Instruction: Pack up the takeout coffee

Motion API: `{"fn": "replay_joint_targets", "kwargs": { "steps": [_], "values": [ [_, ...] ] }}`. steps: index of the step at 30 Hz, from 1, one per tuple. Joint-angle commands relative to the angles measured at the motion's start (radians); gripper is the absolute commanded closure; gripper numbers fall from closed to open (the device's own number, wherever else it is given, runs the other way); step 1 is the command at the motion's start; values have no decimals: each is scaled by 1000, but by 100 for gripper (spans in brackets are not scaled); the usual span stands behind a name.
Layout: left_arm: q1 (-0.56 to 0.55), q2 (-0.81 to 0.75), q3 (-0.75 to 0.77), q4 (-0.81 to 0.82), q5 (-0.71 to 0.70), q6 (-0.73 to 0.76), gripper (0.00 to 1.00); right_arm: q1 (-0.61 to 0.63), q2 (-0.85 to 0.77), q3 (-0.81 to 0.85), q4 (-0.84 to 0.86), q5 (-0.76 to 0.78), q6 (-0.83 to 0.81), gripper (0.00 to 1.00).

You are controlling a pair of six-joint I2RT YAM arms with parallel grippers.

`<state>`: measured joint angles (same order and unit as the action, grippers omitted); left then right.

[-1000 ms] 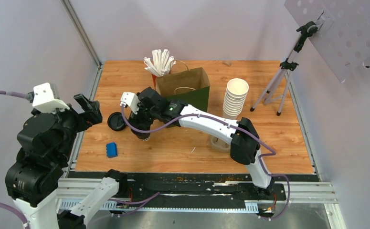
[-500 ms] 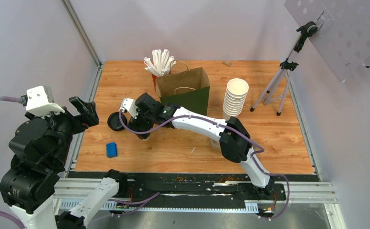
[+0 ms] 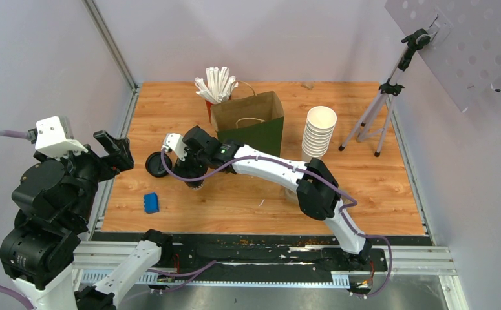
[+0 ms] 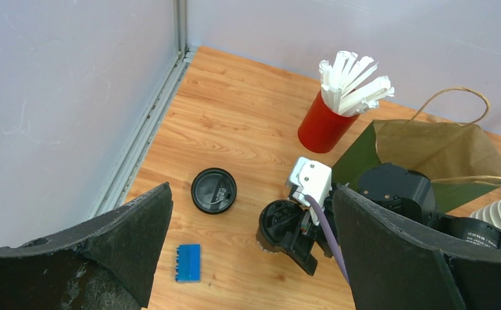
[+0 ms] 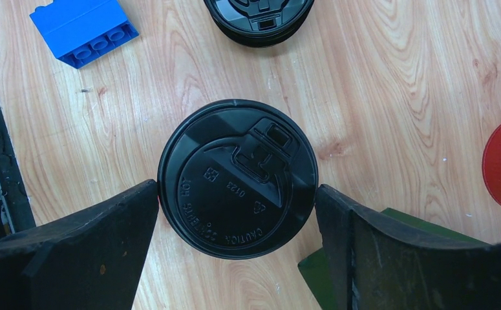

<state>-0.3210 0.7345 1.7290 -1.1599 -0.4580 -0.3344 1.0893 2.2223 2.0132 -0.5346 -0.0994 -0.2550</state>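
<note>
The takeout coffee (image 5: 238,187) stands upright on the wooden table, its black sip lid facing up; the white cup below is mostly hidden. It also shows under the right arm's wrist (image 3: 196,183) and from the left wrist (image 4: 278,223). My right gripper (image 5: 236,194) straddles it from above, and both fingers touch the lid's rim on opposite sides. My left gripper (image 4: 253,190) hangs open high over the table's left edge (image 3: 115,152), holding nothing.
A loose black lid (image 3: 158,165) lies left of the cup, and a blue brick (image 3: 150,203) lies nearer the front. An open brown-and-green paper bag (image 3: 251,119) stands behind, with a red cup of straws (image 3: 212,90), a stack of white cups (image 3: 317,132) and a tripod (image 3: 380,106).
The right arm came down over the cup, then held still while its fingers drew in to the lid's rim. The left arm barely moved and then stayed put.
</note>
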Motion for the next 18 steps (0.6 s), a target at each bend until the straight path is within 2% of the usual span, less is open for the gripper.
{"fn": "replay_joint_targets", "kwargs": {
  "steps": [1,13,18],
  "values": [
    [-4,1,24,14,-8,9,0,-7,9,41,18,-15,13,11],
    [-4,-10,16,4,-7,-2,0,-8,1,13,27,-23,4,19],
    [-4,-11,15,3,-5,-6,0,-9,-2,18,23,-26,7,19]
  ]
}}
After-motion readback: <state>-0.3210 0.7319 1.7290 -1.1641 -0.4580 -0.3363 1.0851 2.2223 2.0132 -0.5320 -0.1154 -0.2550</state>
